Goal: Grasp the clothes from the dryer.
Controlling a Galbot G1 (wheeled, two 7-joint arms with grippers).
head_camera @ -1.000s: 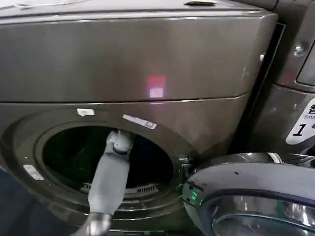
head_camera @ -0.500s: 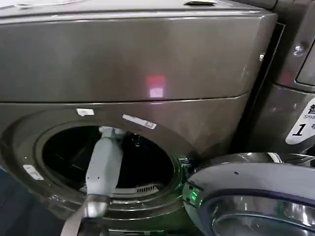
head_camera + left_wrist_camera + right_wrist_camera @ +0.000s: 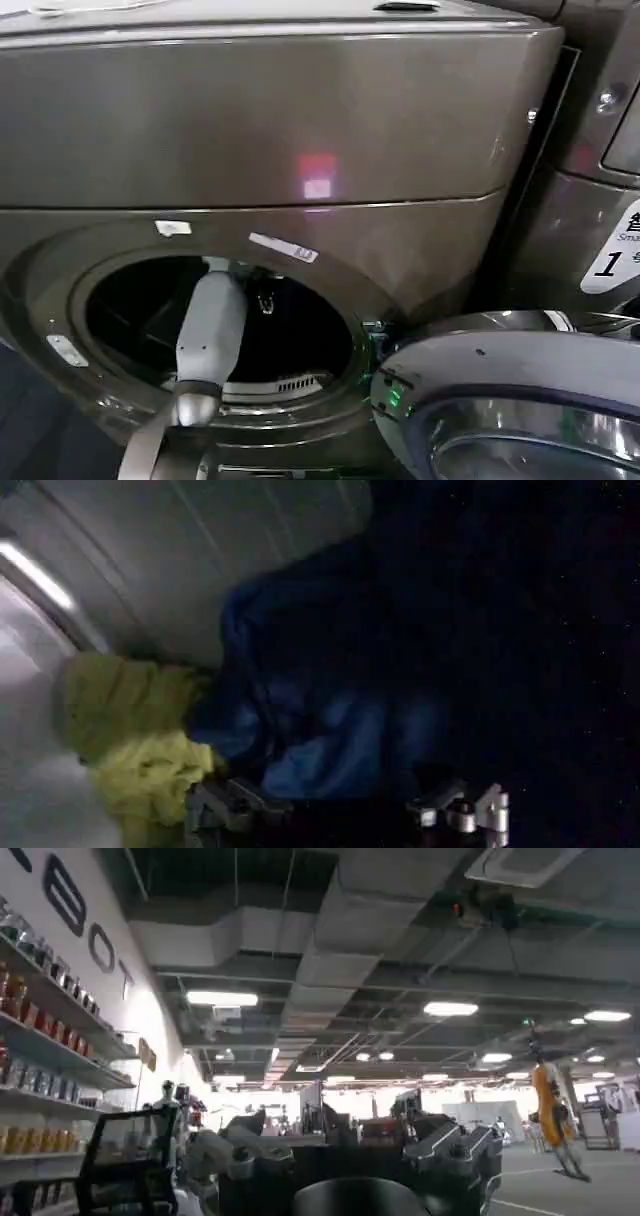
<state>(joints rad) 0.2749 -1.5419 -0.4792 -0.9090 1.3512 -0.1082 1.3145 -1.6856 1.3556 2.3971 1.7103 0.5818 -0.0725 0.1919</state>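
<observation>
A bronze-grey dryer [image 3: 300, 130] fills the room ahead, its door [image 3: 520, 400] swung aside for access. The left gripper [image 3: 345, 810] reaches deep into the drum, jaws spread wide and empty, just above the clothes [image 3: 290, 720] heaped against the drum wall, apparently poised to grasp. The right gripper [image 3: 345, 1158] waits outside, open, holding nothing.

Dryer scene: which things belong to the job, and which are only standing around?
Job:
dryer
yellow-green cloth
navy-blue clothes
left pincer, open before the clothes

Not job:
second machine
store shelves
right pincer, open, facing the room

Head camera facing dryer [image 3: 300, 150], wrist cameras diverge
</observation>
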